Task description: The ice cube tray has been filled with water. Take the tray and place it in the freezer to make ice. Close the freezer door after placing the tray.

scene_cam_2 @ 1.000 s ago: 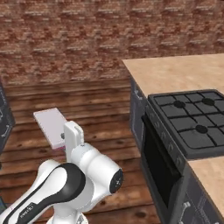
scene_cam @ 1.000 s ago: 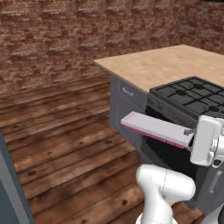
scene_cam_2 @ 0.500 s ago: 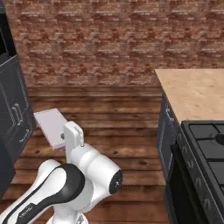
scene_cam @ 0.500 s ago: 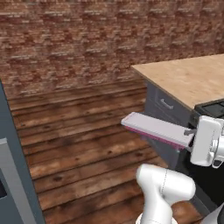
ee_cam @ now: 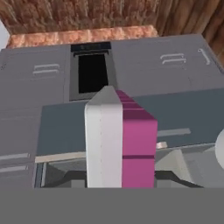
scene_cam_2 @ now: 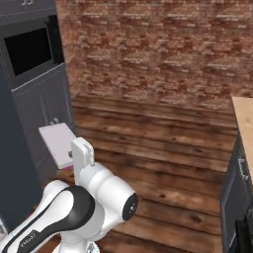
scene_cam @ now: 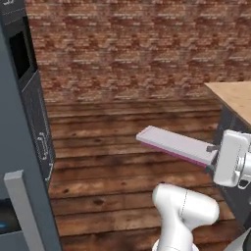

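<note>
Nearest, low in both base views: white arm with dark joints. At its end, gripper (scene_cam: 213, 153) clamped shut on one short end of the ice cube tray (scene_cam: 175, 145). Grey fingertips visible beyond the white hand housing in the left base view.

Tray held out level above the floor, a thin long slab, pale lavender-white on top with a magenta-pink lower edge. Free end pointing away from the hand, toward the left of the left base view. In the right base view, seen end-on as a pale slab (scene_cam_2: 58, 144) just left of the hand. In the hand view, running straight away from the camera up the middle (ee_cam: 120, 140) (pale face to the left, pink edge to the right, since this view rolls with the hand).

Below and beyond the tray: dark wooden plank floor (scene_cam: 112, 162).

At the left edge of the left base view, very close to the camera: tall dark slate-grey panel with a light-grey vertical handle (scene_cam: 24, 211) and a small blue glint low down. Whether this is the freezer door, cannot tell.

Beyond the panel, just right of it: dark grey cabinets with a black built-in oven opening (scene_cam_2: 28, 49).

At the right edge: corner of a light wooden counter (scene_cam: 235, 95) on a dark base.

Farthest: red-brown brick wall (scene_cam: 132, 46) across the back.
</note>
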You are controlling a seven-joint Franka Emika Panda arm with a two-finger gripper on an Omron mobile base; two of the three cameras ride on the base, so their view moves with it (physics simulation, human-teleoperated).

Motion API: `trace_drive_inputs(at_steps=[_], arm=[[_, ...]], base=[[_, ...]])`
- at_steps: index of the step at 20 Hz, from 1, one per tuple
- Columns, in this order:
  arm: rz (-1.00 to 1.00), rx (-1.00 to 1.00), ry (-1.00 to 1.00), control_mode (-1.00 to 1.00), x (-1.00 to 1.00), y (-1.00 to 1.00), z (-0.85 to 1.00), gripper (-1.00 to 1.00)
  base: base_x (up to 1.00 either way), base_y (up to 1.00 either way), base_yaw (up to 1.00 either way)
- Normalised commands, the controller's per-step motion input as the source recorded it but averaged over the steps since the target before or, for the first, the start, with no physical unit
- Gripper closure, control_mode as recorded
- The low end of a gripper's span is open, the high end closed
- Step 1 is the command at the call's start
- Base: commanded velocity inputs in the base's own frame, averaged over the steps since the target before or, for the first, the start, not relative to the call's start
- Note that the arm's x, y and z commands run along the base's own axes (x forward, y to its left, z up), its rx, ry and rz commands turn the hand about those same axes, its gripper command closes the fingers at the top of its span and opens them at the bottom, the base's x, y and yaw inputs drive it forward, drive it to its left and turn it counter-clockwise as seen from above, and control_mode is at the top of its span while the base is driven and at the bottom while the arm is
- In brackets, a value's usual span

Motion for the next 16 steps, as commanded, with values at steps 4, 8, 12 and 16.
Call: trace_drive_inputs(at_steps=[4,8,12,16], arm=[[0.00,0.00,0.00,1.00,0.00,0.00,0.00,1.00],[0.00,0.00,0.00,1.00,0.00,0.00,0.00,1.00],[0.00,0.00,0.00,1.00,0.00,0.00,0.00,1.00],[0.00,0.00,0.00,1.00,0.00,0.00,0.00,1.00]], base=[[0.68,-0.05,0.55],[0.73,0.00,0.56],[0.74,0.00,0.56],[0.63,0.00,0.57]])
